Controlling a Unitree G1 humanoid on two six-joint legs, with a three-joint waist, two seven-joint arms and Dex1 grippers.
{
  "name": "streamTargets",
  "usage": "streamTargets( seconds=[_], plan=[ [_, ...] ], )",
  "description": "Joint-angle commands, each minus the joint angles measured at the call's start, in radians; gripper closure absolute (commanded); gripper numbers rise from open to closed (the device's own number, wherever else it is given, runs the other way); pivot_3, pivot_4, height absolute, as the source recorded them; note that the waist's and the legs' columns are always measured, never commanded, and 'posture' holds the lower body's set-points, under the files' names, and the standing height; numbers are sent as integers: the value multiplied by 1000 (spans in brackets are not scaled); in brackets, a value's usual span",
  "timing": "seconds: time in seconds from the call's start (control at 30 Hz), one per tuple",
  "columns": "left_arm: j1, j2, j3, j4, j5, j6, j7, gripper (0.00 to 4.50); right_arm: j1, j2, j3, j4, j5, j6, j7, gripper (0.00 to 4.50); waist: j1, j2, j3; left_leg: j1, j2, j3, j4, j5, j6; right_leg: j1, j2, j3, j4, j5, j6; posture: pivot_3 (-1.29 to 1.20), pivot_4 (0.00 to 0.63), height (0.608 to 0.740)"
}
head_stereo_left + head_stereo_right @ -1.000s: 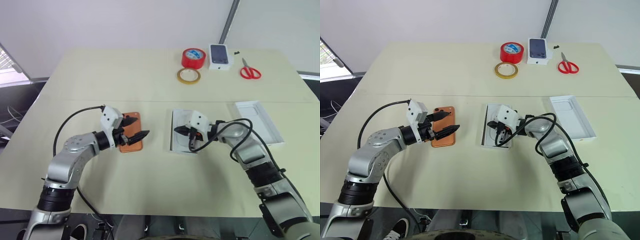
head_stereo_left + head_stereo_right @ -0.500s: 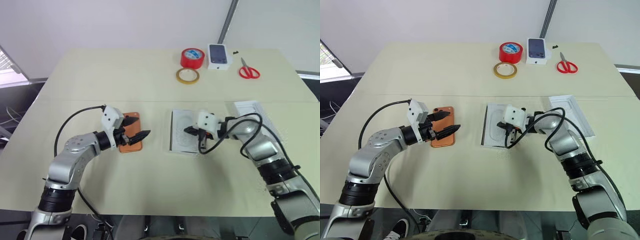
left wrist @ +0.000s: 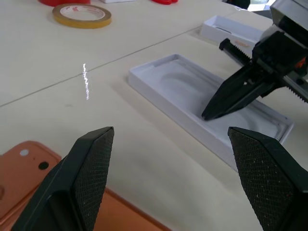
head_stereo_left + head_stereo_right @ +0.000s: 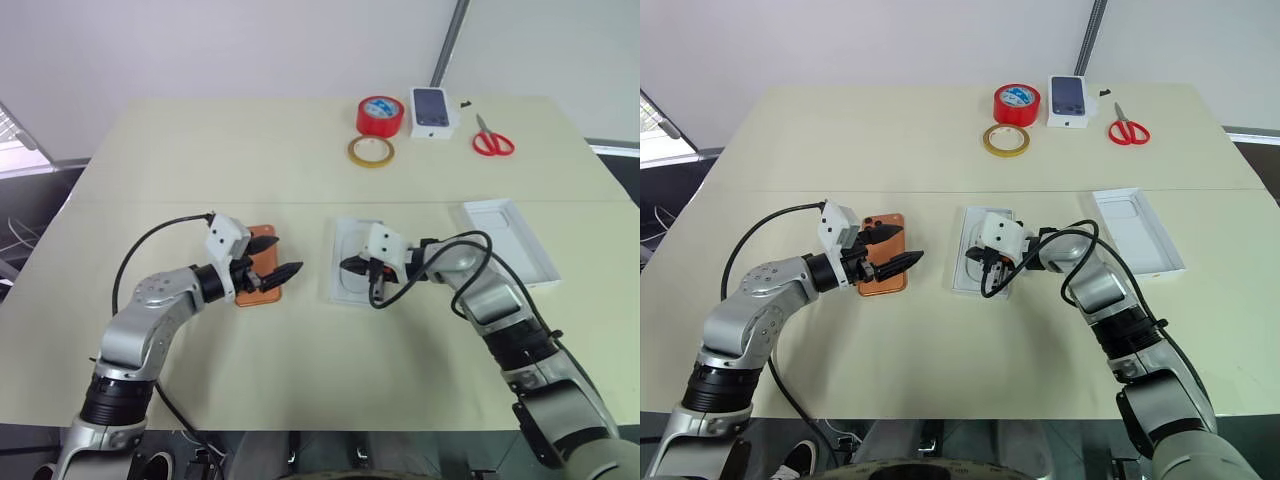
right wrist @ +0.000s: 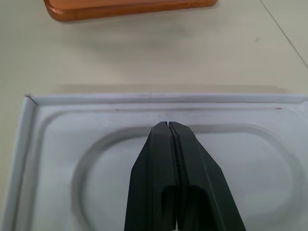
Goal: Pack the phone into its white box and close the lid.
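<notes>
phone (image 4: 258, 279) flat on table (image 4: 300, 150), beneath left claw (image 4: 278, 257), fingers spread wide, empty. right claw (image 4: 349, 266) pinched closed, tips over white insert (image 4: 350, 272) with oval recess.

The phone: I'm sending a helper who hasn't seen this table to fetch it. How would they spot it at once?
On the beige table, look at the near half on the robot's left, under the open left pincer. The phone lies flat there, a slim orange-copper slab, the only orange thing among white trays.
</notes>
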Motion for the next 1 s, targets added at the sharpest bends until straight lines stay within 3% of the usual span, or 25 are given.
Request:
streamTargets(
  seconds=[0.03, 0.13, 0.27, 0.5, 0.67, 1.0],
  plan=[
    [-10, -1, 15, -14, -2, -5, 15, 503, -12, -23, -34, -14, 5, -33, 1, 4473, -1, 0, 0, 0, 0, 0, 0, 0, 0, 0, 0, 0, 0, 0, 0, 0, 150, 740],
    [-19, 2, 45, 1, -35, 48, 35, 503, -33, -15, -67, -18, 35, -21, -9, 4473, -2, 0, 0, 0, 0, 0, 0, 0, 0, 0, 0, 0, 0, 0, 0, 0, 150, 740],
    [-53, 41, 184, 42, -194, 290, 71, 503, -71, 56, -100, -37, 87, -19, -39, 4473, -10, 0, 0, 0, 0, 0, 0, -2, 4, -1, 0, 0, 2, 0, 0, 0, 150, 740],
    [-112, 109, 383, 195, -324, 492, 137, 503, -158, 219, 19, 75, 20, -56, -78, 4473, -7, -1, 0, 0, 0, 0, 0, 1, -2, -4, 1, 0, 8, 0, 0, 0, 150, 740],
    [-133, 95, 411, 263, -389, 711, 202, 503, -239, 285, 152, 254, -116, -106, -96, 4473, -5, -1, 1, 0, -1, 0, 1, 2, -3, -4, 0, 0, 9, 0, 0, 0, 150, 740],
    [-175, 19, 341, 308, -343, 839, 321, 503, -327, 353, 208, 418, -177, -51, -28, 4473, -6, -2, 0, 1, -1, -1, 1, 3, -5, -5, 0, 0, 11, 0, 0, 0, 150, 740]
  ],
)
